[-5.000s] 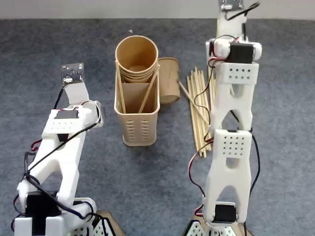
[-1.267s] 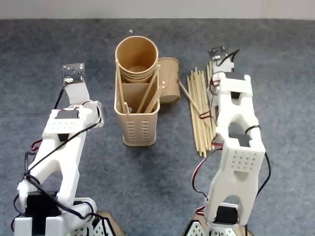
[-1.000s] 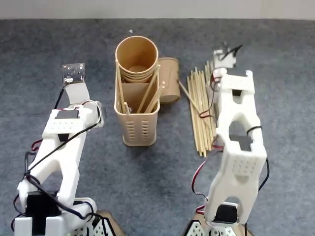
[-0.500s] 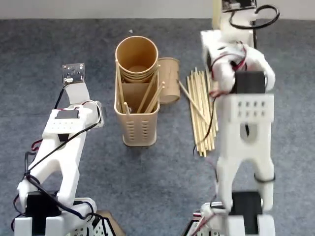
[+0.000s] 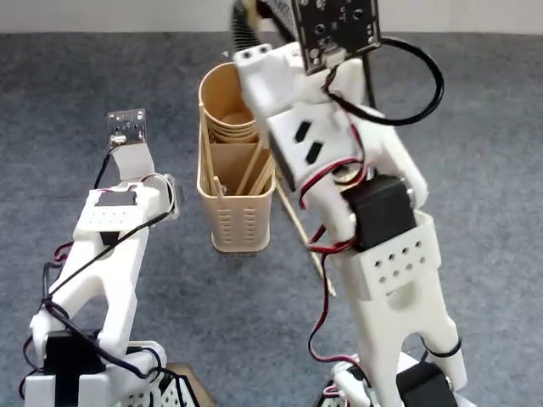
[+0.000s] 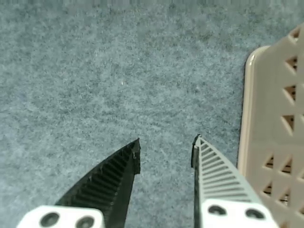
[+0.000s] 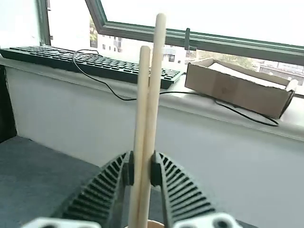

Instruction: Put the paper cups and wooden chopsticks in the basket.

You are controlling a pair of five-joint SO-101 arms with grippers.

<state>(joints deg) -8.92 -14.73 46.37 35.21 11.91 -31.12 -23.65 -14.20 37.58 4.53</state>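
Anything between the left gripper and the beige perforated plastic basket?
No. The left wrist view shows a strip of bare grey carpet between the open left gripper and the beige perforated plastic basket wall.

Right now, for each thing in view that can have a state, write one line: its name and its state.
Basket: upright, partly filled.
Paper cups: nested, upright in the basket.
Chopsticks in the basket: leaning on end in the compartment nearer the arms.
Pair of chopsticks: clamped, held up.
Right gripper: jaws shut on the pair.
Left gripper: jaws open, empty, beside the basket.
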